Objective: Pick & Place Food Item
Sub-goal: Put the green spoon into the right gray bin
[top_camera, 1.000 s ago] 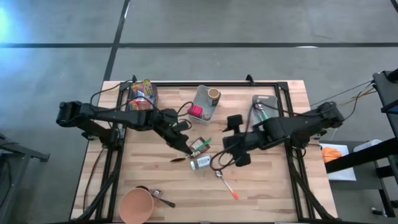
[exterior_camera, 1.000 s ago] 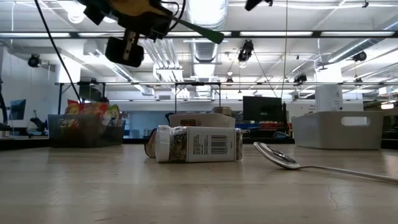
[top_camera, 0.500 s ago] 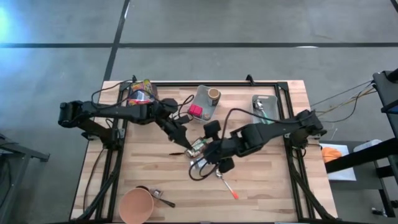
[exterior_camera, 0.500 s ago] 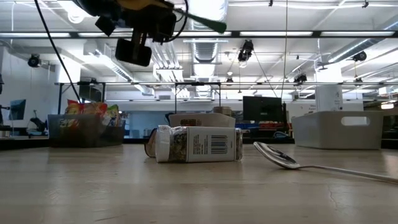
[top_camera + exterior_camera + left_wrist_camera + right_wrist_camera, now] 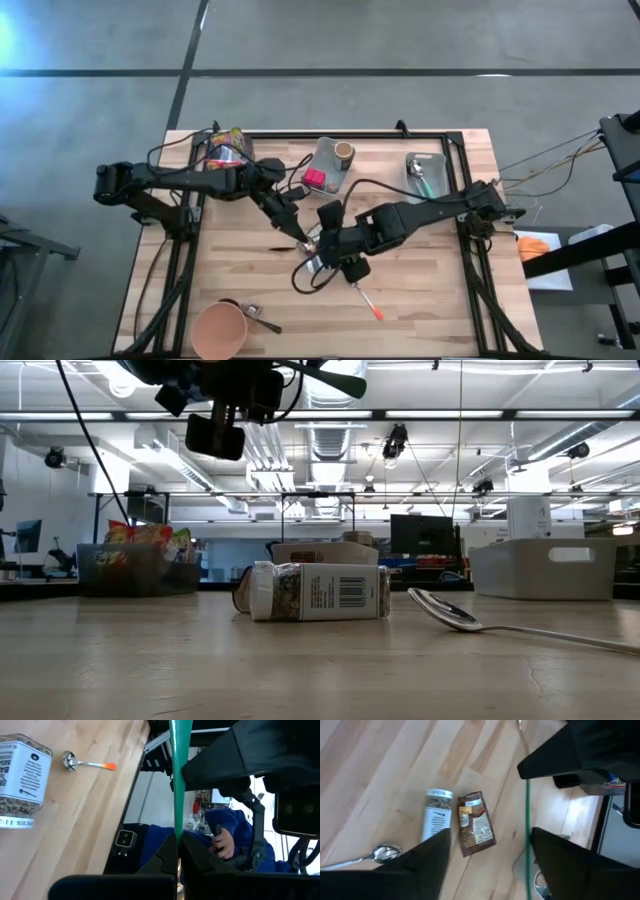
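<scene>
**Packet and jar at table centre**

We see the left gripper [image 5: 176, 847] clenched on a thin green stick [image 5: 177, 775]. Our right gripper [image 5: 487, 852] hovers, fingers spread, over the food packet [image 5: 476, 830] beside the spice jar [image 5: 436, 815]. Packet looks light, crinkly; we'd pinch its edges.

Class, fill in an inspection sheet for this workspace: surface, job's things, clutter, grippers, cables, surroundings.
Surface: wooden table, bare wood with no spills seen.
Job's things: spice jar lying on its side; brown food packet flat beside it.
Clutter: orange-handled spoon; pink cup; snack bin; two grey trays.
Grippers: left gripper shut on a thin green stick, raised over mid-table; right gripper open, above the jar and packet.
Cables: black cable loops from the right wrist near the jar.
Surroundings: a person's hand and blue sleeve beyond the table edge.
</scene>
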Controlling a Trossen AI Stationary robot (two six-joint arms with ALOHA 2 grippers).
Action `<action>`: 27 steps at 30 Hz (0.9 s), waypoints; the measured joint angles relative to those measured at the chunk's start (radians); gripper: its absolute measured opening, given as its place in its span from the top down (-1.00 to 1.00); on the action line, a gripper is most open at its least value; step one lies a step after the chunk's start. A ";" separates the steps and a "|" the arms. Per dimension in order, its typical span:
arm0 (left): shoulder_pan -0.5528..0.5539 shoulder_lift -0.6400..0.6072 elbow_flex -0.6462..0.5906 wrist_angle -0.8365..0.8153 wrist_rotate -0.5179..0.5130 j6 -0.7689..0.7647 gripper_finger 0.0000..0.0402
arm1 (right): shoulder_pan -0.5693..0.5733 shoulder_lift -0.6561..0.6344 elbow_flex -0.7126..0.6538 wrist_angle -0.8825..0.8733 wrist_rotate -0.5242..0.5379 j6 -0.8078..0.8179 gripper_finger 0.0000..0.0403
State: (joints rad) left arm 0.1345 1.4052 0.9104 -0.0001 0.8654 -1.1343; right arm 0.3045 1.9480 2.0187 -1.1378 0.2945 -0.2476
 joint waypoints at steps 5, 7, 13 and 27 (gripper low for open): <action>0.000 0.000 0.000 0.007 0.005 0.004 1.00 | -0.005 -0.004 -0.009 0.005 0.019 0.001 0.16; 0.000 0.000 0.000 0.009 0.011 0.007 1.00 | -0.005 -0.006 -0.009 0.009 0.033 0.000 0.35; 0.000 0.000 0.000 0.048 0.042 0.007 1.00 | -0.017 -0.009 -0.010 0.009 0.048 -0.016 0.80; -0.001 0.000 0.003 0.097 0.052 0.033 0.84 | -0.029 -0.018 -0.012 0.000 0.027 0.061 0.95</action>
State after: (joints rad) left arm 0.1333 1.4052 0.9129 0.0972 0.9176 -1.1014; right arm 0.2755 1.9301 2.0071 -1.1379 0.3213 -0.1863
